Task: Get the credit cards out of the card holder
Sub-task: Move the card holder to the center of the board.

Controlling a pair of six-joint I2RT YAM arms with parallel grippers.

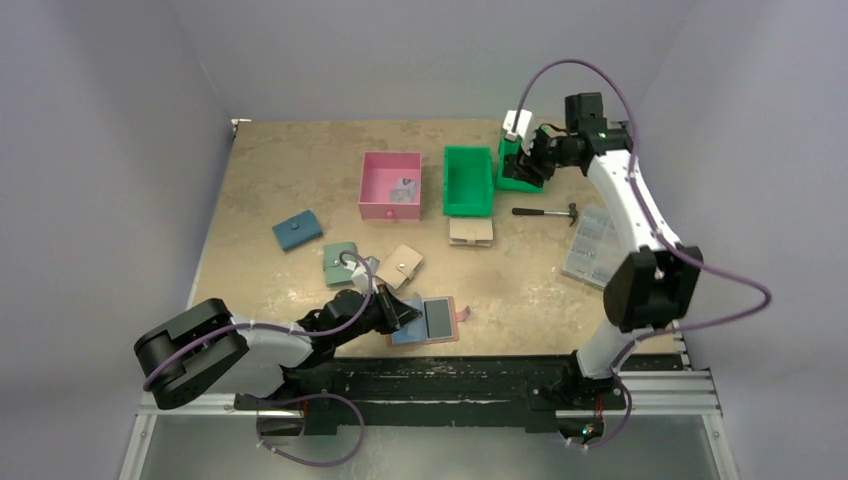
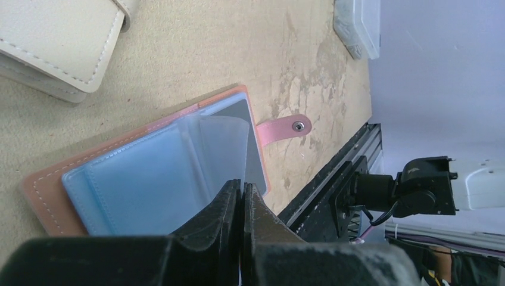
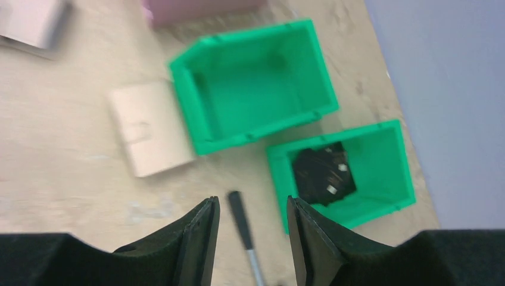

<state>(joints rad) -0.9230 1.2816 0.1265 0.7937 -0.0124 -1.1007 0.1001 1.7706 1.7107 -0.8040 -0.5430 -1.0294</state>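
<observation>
The card holder (image 1: 425,324) lies open at the table's near edge, terracotta outside (image 2: 41,185), light blue lining (image 2: 143,179), its snap tab (image 2: 286,128) pointing right. A grey credit card (image 2: 256,155) sits in its clear sleeve. My left gripper (image 2: 243,186) is shut, its tips pinching the sleeve's edge. My right gripper (image 3: 252,202) hangs open over the far right of the table, beside the small green bin (image 3: 387,155), in which a black credit card (image 3: 321,173) lies tilted.
A large green bin (image 1: 468,180) and a pink box (image 1: 390,185) stand at the back. A hammer (image 1: 545,212) lies right of centre. Beige wallets (image 1: 470,231) (image 1: 400,266), a sage green wallet (image 1: 341,262) and a teal wallet (image 1: 297,232) are scattered mid-table. A clear compartment box lies right.
</observation>
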